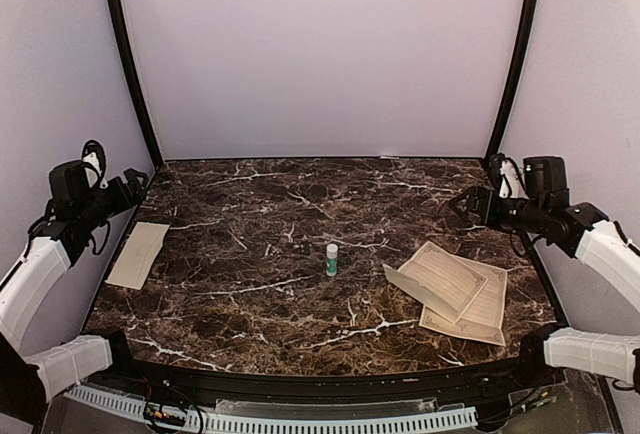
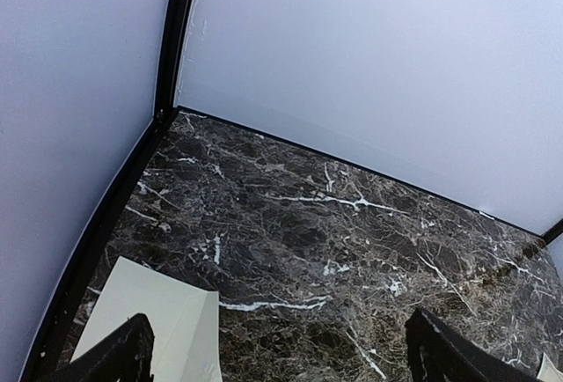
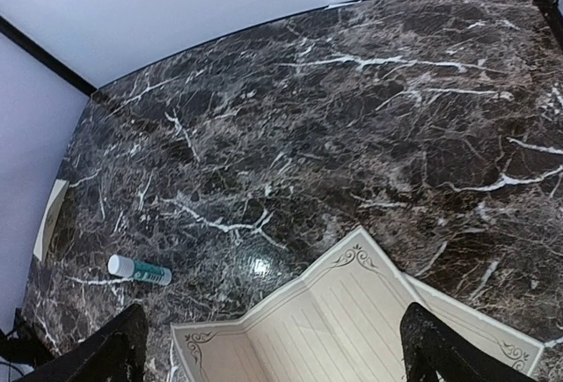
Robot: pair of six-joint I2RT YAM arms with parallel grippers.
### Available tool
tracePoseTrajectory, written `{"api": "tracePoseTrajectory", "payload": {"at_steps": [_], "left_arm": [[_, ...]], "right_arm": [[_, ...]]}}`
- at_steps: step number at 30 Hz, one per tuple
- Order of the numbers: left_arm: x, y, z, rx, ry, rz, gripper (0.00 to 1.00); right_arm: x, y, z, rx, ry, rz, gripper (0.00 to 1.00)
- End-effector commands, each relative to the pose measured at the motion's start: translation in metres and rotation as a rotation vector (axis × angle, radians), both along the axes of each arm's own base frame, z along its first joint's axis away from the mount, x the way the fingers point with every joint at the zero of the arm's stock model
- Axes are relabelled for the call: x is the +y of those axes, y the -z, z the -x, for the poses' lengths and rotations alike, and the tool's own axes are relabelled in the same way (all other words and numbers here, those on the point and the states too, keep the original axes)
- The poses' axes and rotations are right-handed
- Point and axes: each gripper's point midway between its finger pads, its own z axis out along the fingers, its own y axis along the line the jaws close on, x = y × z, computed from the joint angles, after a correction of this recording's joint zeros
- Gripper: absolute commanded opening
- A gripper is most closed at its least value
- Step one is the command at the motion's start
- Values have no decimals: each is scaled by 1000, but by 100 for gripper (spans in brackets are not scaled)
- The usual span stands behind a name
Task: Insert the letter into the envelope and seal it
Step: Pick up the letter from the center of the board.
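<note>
The envelope (image 1: 138, 254) lies flat at the table's (image 1: 300, 304) left edge, below the left jaws. The folded, bordered letter (image 1: 437, 280) rests on a second sheet (image 1: 485, 309) near the right edge, probably one item per arm. A glue stick (image 1: 331, 259) stands mid-table, presumably for sealing. The left jaws and the right jaws hang wide open, holding nothing

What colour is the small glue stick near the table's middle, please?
The small glue stick is teal with a white end; clearest in the right wrist view.
</note>
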Motion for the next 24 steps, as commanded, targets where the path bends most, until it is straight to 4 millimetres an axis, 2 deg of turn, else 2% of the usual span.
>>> {"api": "tracePoseTrajectory", "payload": {"at_steps": [1,10,15,18,24], "left_arm": [[-13,-4,0,-34,79,10,99],[-34,-4,-2,-44,201,41,99],[-33,-4,-2,-34,195,41,99],[-32,-5,1,-48,190,39,99],[-31,-5,1,-55,183,39,99]], "right_arm": [[30,4,17,89,-117,7,95],[66,36,55,195,-234,128,94],[66,59,73,250,-225,195,91],[75,70,87,280,-245,216,89],[81,91,101,332,-231,281,88]]}}
